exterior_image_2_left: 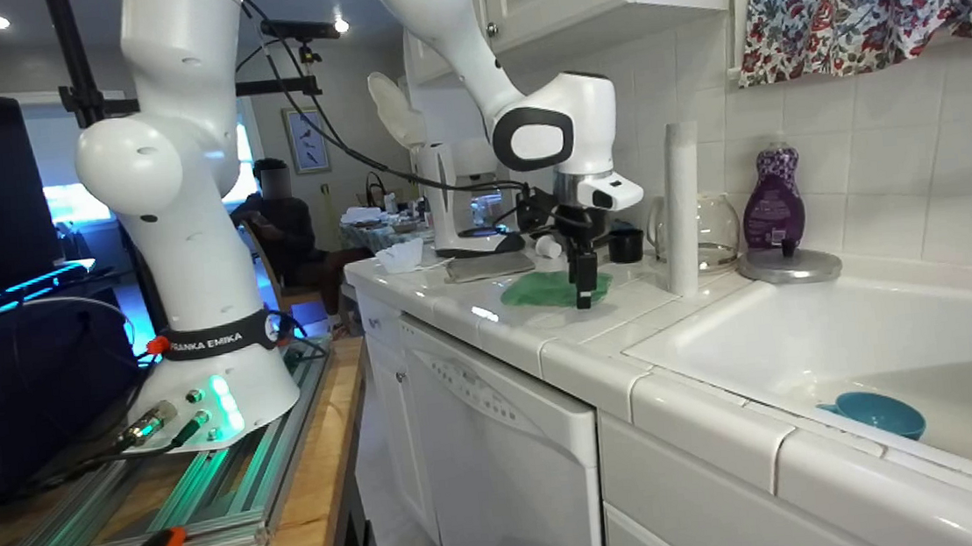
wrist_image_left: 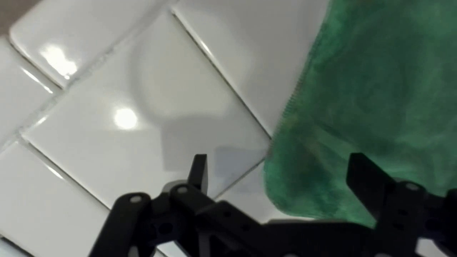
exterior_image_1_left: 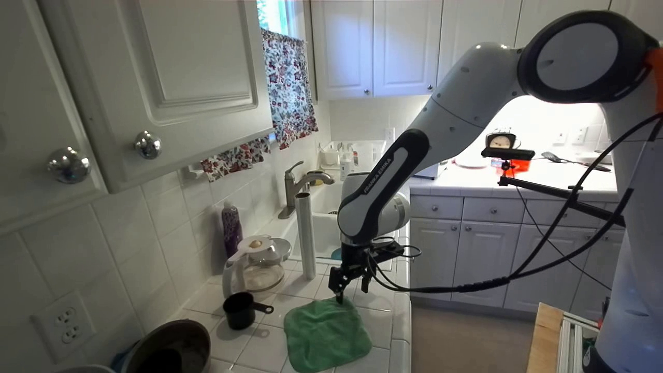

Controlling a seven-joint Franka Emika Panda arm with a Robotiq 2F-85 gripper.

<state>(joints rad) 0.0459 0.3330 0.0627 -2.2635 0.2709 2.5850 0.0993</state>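
A green cloth (exterior_image_1_left: 326, 339) lies flat on the white tiled counter, also seen in an exterior view as a low green patch (exterior_image_2_left: 536, 289). Pointing down over its sink-side corner, my gripper (wrist_image_left: 278, 157) is open with its fingers wide apart. In the wrist view the rounded cloth corner (wrist_image_left: 296, 189) sits between them: the left finger (wrist_image_left: 198, 173) is over bare tile, the right finger (wrist_image_left: 367, 182) over the cloth. Nothing is gripped. Whether a fingertip touches the cloth or the counter I cannot tell.
A black measuring cup (exterior_image_1_left: 241, 311), glass carafe (exterior_image_1_left: 263, 274) and upright white tube (exterior_image_1_left: 306, 238) stand by the cloth. Along the wall are a purple bottle (exterior_image_2_left: 772, 200) and a dark pot (exterior_image_1_left: 171, 347). A metal lid (exterior_image_2_left: 789, 266) lies beside the sink (exterior_image_2_left: 910, 297), which holds a blue cup (exterior_image_2_left: 881, 414).
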